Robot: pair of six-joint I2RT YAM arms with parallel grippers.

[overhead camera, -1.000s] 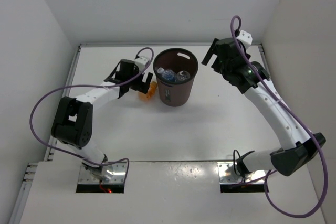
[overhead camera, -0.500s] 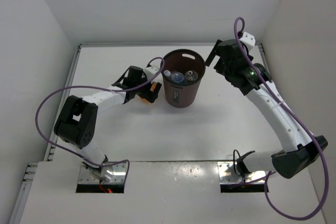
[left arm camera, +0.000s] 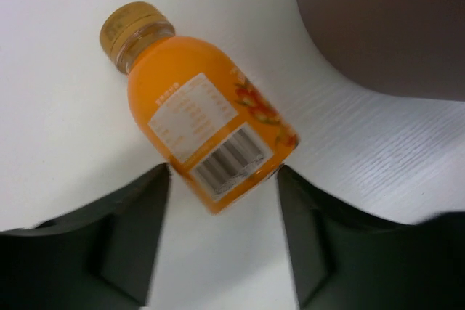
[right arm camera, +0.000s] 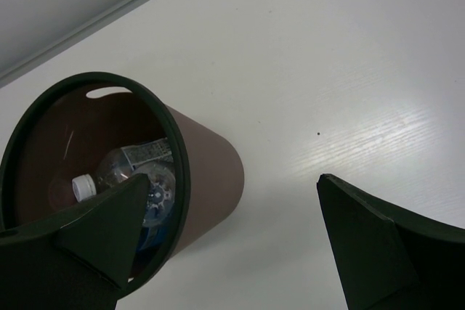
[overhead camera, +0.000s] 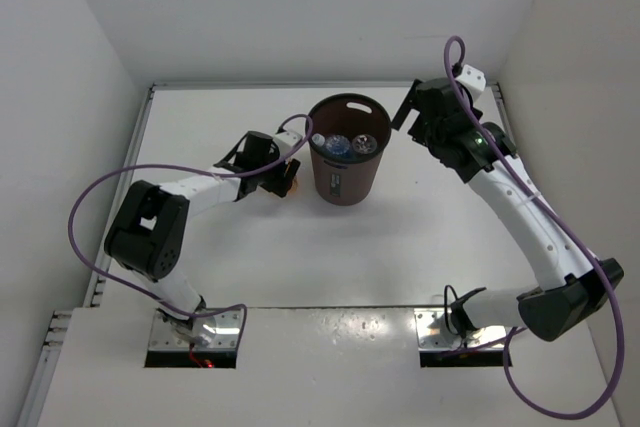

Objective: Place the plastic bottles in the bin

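Observation:
The short orange bottle [left arm camera: 203,121] lies on its side on the white table just left of the bin [left arm camera: 385,27], cap pointing away from the wrist. My left gripper [left arm camera: 222,173] has its two fingertips on either side of the bottle's base. From above, the left gripper [overhead camera: 282,175] and the orange bottle [overhead camera: 292,172] sit low beside the dark brown bin [overhead camera: 345,172]. Clear bottles [overhead camera: 340,145] lie inside it, one with a white cap [right arm camera: 84,186]. My right gripper [overhead camera: 404,113] hangs open, above and to the right of the bin [right arm camera: 211,172], holding nothing.
White walls close in the table at the back and both sides. A ledge [right arm camera: 109,12] runs along the back wall behind the bin. Purple cables loop off both arms; the left arm [overhead camera: 190,187] stretches low across the table toward the bin.
The left gripper has moved right and down to the orange bottle beside the bin and is closing its fingers around it. The right arm has barely moved.

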